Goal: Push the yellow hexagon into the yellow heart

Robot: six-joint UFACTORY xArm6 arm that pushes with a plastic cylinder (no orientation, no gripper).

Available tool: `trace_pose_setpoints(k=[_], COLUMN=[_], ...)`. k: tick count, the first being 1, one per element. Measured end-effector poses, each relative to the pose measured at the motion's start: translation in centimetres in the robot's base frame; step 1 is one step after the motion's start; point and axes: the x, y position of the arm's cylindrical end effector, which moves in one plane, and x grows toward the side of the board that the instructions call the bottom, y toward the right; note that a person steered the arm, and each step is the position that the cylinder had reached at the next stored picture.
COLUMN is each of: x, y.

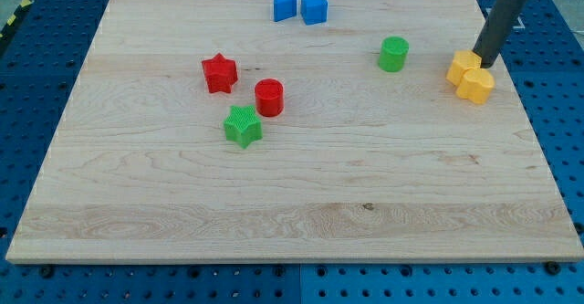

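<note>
You see the wooden board [301, 204] first. At its right edge the yellow hexagon [475, 85] already touches the yellow heart [463, 67]; the push looks done. There is no claw: my tip [485, 63] rests against the hexagon.

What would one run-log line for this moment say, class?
tip: at upper right of yellow pair | yellow hexagon: touching yellow heart | goal: apparently met | other blocks: apart, untouched

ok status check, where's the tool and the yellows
My tip at upper right edge of the yellow pair. Yellow hexagon touching yellow heart. Nothing in the way.
</note>
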Motion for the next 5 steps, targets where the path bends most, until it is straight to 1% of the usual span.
trace_pose_setpoints(k=[2,4,5], x=[0.2,-0.8,-1.1], y=[0.0,-0.6,-3.0])
